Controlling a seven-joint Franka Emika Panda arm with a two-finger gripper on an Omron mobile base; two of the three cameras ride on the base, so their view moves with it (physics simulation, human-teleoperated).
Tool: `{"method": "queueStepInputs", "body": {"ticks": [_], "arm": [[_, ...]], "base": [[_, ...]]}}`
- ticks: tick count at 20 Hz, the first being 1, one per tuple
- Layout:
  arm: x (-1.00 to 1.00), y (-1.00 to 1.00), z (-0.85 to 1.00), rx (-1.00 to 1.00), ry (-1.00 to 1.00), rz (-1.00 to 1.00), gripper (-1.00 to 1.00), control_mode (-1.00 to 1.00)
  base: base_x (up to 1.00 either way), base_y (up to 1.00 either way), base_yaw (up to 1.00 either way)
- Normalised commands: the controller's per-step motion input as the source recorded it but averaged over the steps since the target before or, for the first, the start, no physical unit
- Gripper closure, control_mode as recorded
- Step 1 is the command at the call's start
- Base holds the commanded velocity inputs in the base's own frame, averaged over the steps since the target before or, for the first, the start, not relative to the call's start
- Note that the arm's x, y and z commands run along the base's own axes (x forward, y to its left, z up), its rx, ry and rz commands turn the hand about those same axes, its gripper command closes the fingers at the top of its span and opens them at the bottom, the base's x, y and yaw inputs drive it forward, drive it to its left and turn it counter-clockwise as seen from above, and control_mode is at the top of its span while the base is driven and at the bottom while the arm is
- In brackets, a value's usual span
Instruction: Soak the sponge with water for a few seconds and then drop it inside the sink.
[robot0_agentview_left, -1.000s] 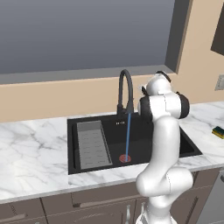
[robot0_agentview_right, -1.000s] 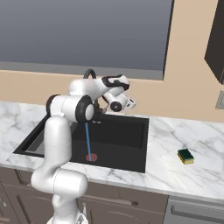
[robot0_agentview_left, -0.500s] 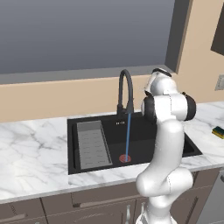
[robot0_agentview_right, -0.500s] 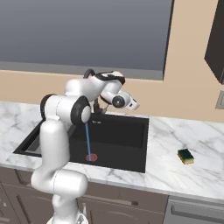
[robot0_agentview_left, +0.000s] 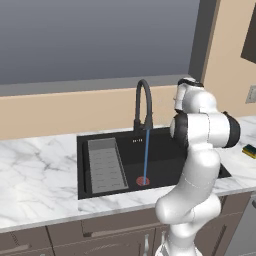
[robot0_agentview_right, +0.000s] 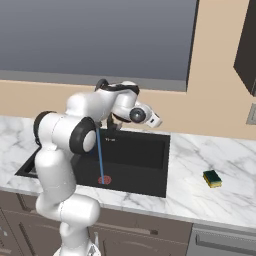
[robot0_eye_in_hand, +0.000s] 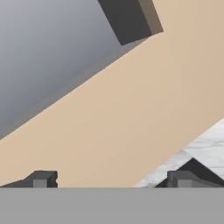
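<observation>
The sponge (robot0_agentview_right: 213, 178), yellow with a dark green top, lies on the marble counter well to the right of the sink (robot0_agentview_right: 145, 155); in the left base view the sponge (robot0_agentview_left: 249, 151) sits at the right edge. Water (robot0_agentview_left: 145, 155) runs in a thin blue stream from the black arched faucet (robot0_agentview_left: 142, 100) down to the red drain (robot0_agentview_left: 143, 180). My gripper (robot0_agentview_right: 156, 121) hovers above the sink's back right part, pointing right toward the wall, far from the sponge. In the hand view my gripper (robot0_eye_in_hand: 110, 179) is open, its fingertips (robot0_eye_in_hand: 41, 178) wide apart with nothing between them.
A grey ribbed tray (robot0_agentview_left: 106, 165) fills the left side of the sink basin. The beige wall (robot0_eye_in_hand: 131, 109) and a window sill stand close behind the faucet. Marble counter (robot0_agentview_right: 220, 155) stretches between sink and sponge. A dark cabinet (robot0_agentview_right: 247, 45) hangs at the upper right.
The arm's upper part and hand have turned slightly to the right, away from the faucet. The jaws have stayed open. The sponge and the stream are unchanged.
</observation>
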Motion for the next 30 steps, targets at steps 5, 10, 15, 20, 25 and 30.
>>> {"method": "queueStepInputs", "body": {"ticks": [5, 10, 15, 20, 25, 30], "arm": [[-0.48, -0.15, 0.32, 0.02, 0.00, 0.00, -1.00, -1.00], [-0.52, -0.16, 0.23, 0.01, 0.00, 0.00, -1.00, -1.00], [-0.46, -0.17, 0.09, 0.00, 0.01, 0.00, -1.00, -1.00], [-0.53, -0.13, 0.21, 0.00, 0.00, 0.00, -1.00, -1.00], [-0.57, -0.11, 0.25, 0.00, 0.00, 0.00, -1.00, -1.00], [-0.48, -0.08, 0.19, 0.00, 0.03, 0.00, -1.00, -1.00]], "base": [[0.00, 0.00, 0.00], [0.00, 0.00, 0.00], [0.00, 0.00, 0.00], [0.00, 0.00, 0.00], [0.00, 0.00, 0.00], [0.00, 0.00, 0.00]]}}
